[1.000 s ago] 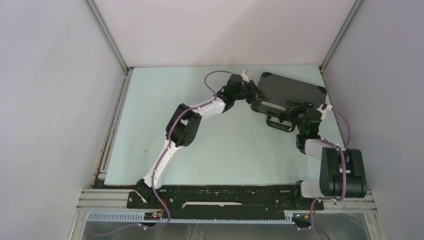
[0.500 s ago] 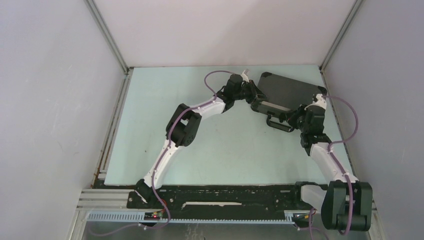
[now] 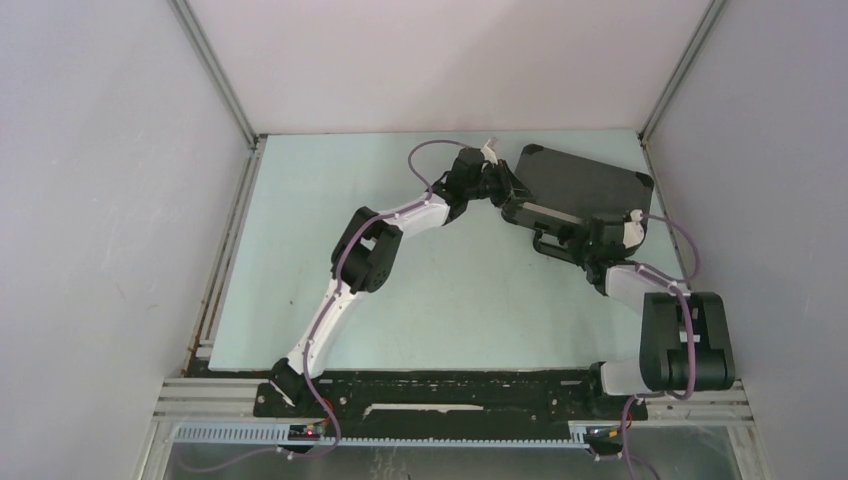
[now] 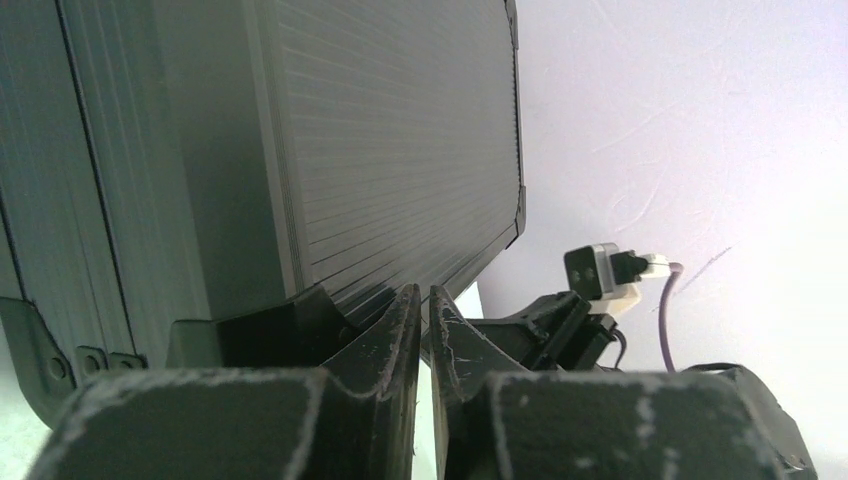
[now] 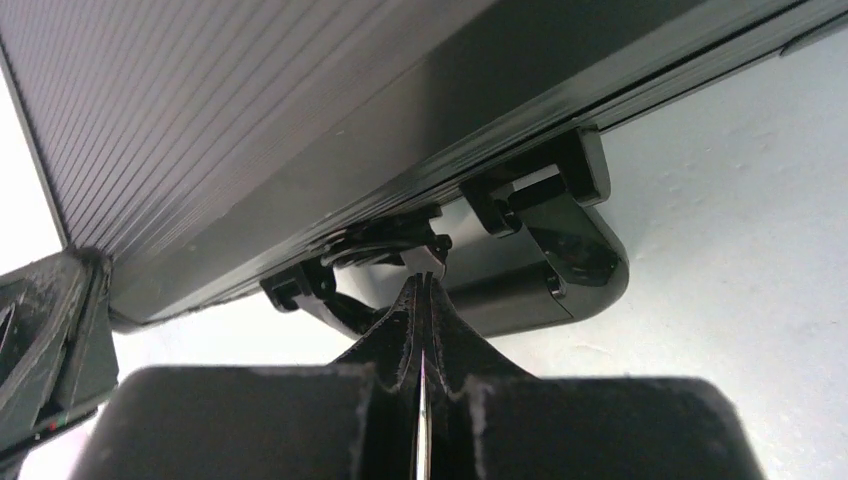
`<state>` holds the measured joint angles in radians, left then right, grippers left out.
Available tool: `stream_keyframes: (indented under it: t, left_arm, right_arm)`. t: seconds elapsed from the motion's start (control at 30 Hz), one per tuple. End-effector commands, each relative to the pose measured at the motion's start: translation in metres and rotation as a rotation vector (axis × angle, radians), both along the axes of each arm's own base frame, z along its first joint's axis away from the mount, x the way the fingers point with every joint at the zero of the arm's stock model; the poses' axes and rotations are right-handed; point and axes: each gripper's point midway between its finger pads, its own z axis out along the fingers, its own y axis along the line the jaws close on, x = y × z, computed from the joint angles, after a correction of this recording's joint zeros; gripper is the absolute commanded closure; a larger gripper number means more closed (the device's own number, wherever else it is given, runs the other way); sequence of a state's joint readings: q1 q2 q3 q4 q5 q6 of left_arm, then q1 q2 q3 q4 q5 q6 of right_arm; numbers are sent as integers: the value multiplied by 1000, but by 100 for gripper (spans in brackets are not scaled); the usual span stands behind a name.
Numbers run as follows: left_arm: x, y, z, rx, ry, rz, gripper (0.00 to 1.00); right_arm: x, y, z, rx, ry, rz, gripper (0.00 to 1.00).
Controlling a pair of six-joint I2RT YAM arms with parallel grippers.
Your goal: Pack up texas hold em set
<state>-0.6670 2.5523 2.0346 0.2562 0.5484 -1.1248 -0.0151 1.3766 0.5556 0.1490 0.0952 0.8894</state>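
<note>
- We see the closed black briefcase [image 3: 585,185] lying flat at the far right of the table [image 3: 420,300], its handle [image 3: 555,245] facing the arms.
- Our left gripper [image 3: 503,188] sits at the case's left end; its fingers [image 4: 395,325] stand nearly together with a thin gap, and we cannot tell whether they pinch anything.
- Our right gripper [image 5: 424,290] is pressed fully together, its tips at the latch [image 5: 420,250] beside the handle, holding nothing we can make out.

White-and-black arms [image 3: 345,270] trail purple cables [image 3: 425,160].
</note>
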Motion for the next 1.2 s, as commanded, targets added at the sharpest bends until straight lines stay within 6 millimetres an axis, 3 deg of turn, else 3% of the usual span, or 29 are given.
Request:
stream_keyframes:
  t: [0.0,0.13,0.33,0.57,0.77,0.93,1.07,1.17]
  left_arm:
    - [13,19,-22,99,4,38,86]
    - [12,19,-19,100,-4,34,86]
    - [12,19,-19,101,-4,36,86]
    - [13,22,-18,114,-13,39,86]
    - [12,22,-17,113,-12,36,86]
    - [12,23,-14,112,-21,34,86]
    - [10,22,-8,113,-44,22,87]
    - [9,24,1,131,-89,7,85]
  right_arm:
    - [23,-5,5,103,-68,-147,100]
    - [24,-3,-4,138,-53,-175,100]
    - [18,-15,-21,146,-20,-286,100]
    - [8,-16,-57,197,89,-426,100]
    - [2,-17,-59,171,132,-524,100]
    - [8,-20,-58,158,114,-571,100]
    - [26,-15,-54,160,78,-472,100]
    - [30,-8,-40,130,41,-346,100]
